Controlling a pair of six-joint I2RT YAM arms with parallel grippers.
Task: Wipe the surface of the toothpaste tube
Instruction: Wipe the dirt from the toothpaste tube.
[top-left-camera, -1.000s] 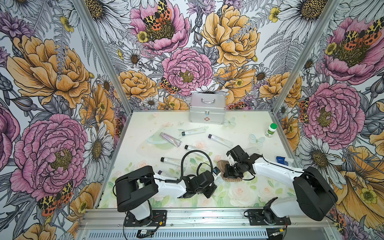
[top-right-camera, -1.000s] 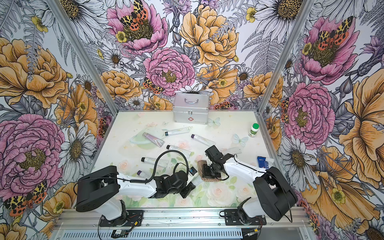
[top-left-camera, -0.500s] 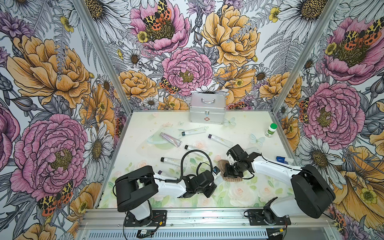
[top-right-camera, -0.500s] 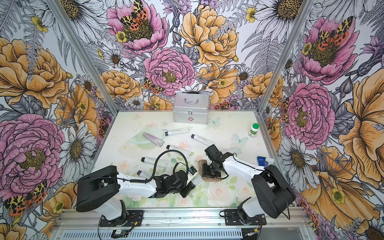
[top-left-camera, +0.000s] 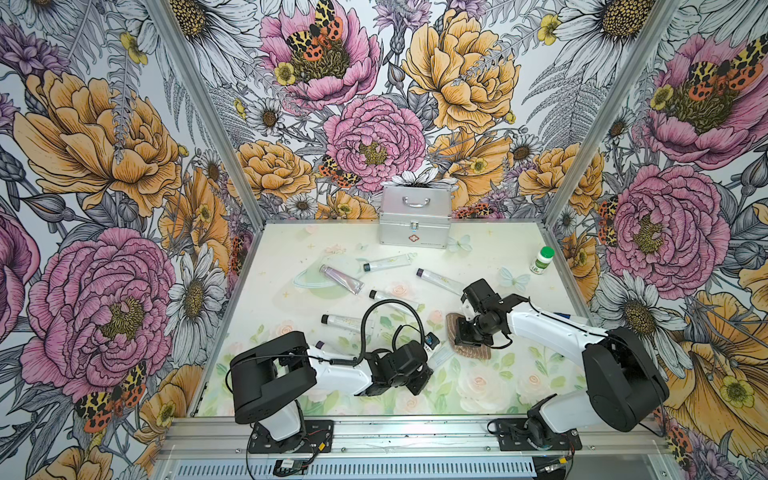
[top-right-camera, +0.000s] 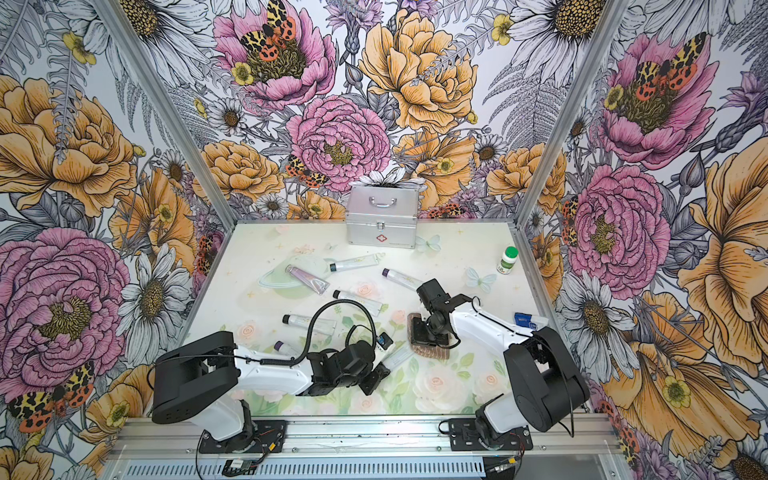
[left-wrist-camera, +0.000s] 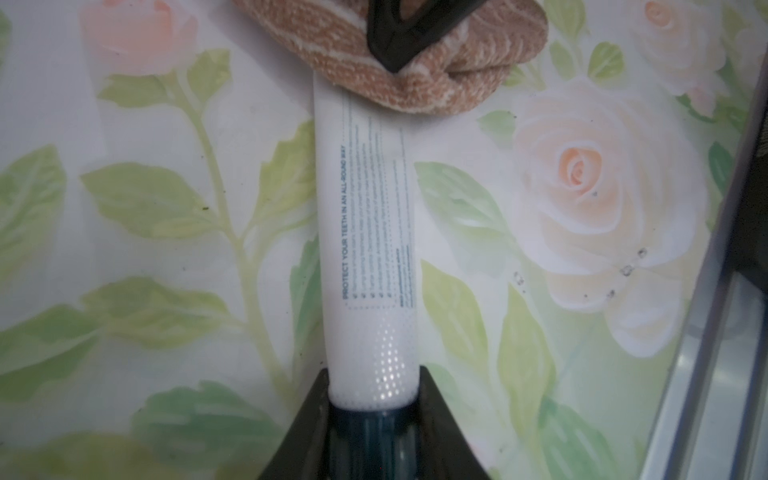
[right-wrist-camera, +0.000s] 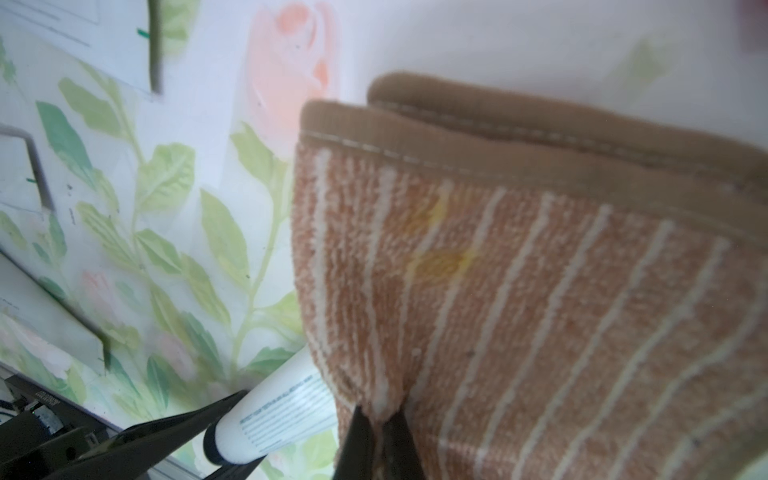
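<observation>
**Toothpaste tube** (left-wrist-camera: 365, 232): white, with blue print and a dark blue cap. Placed in the near-middle part of the surface (top-left-camera: 478, 386), between the two arms, running from near left to far right. Contact between tube body and surface not discernible.

**Left pincer** (left-wrist-camera: 374, 409): pinching the tube at its cap end, one jaw on either side.

**Right pincer** (right-wrist-camera: 380, 419): pressed together on a fold of the striped terry cloth (right-wrist-camera: 540, 291).

**Cloth:** brown-orange with thin white lines and a tan stitched hem, folded double. Draped over and touching the tube's flat end, with the bulk of it just right of the tube. Yellowish mark on its upper face.

**Elsewhere, well apart from the held tube:**
- Silver first-aid case (top-left-camera: 414, 222) with a red cross emblem, against the far wall.
- Green-capped bottle (top-left-camera: 542, 260) at the far right.
- Several other tubes (top-left-camera: 387, 263) scattered over the middle and left of the surface, all lying flat.
</observation>
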